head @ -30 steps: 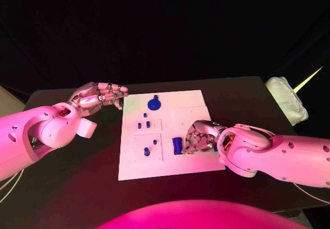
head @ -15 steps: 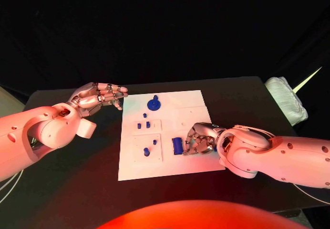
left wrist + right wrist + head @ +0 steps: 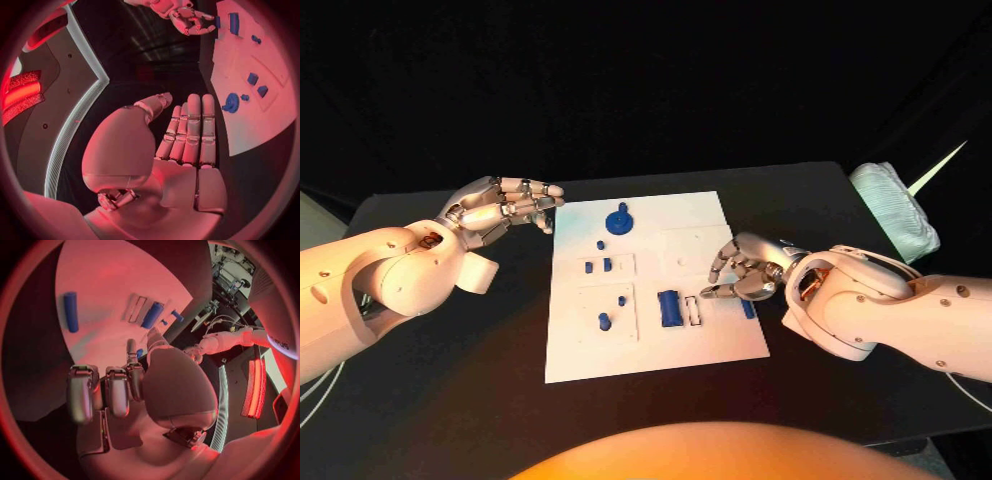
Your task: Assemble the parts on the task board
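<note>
The white task board [image 3: 711, 225] lies mid-table. On it are a round blue part [image 3: 620, 217], several small blue parts [image 3: 599, 265] and an oval one [image 3: 606, 321]. A long blue block [image 3: 669, 307] sits beside an empty slot [image 3: 694, 310]. A blue bar [image 3: 747, 308] lies at the board's right edge, just below my right hand [image 3: 740, 272]. That hand hovers over the board's right side with its fingers loosely curled and holds nothing; the bar [image 3: 70, 311] lies apart from its fingers [image 3: 106, 390]. My left hand [image 3: 502, 205] hangs left of the board, fingers [image 3: 190, 130] straight, holding nothing.
A pale folded cloth [image 3: 899, 210] lies at the table's right rear corner. Black table top [image 3: 473, 370] surrounds the board on all sides.
My right hand has lifted off the long blue block and moved right, uncovering the empty slot and the blue bar. The left hand has stayed put.
</note>
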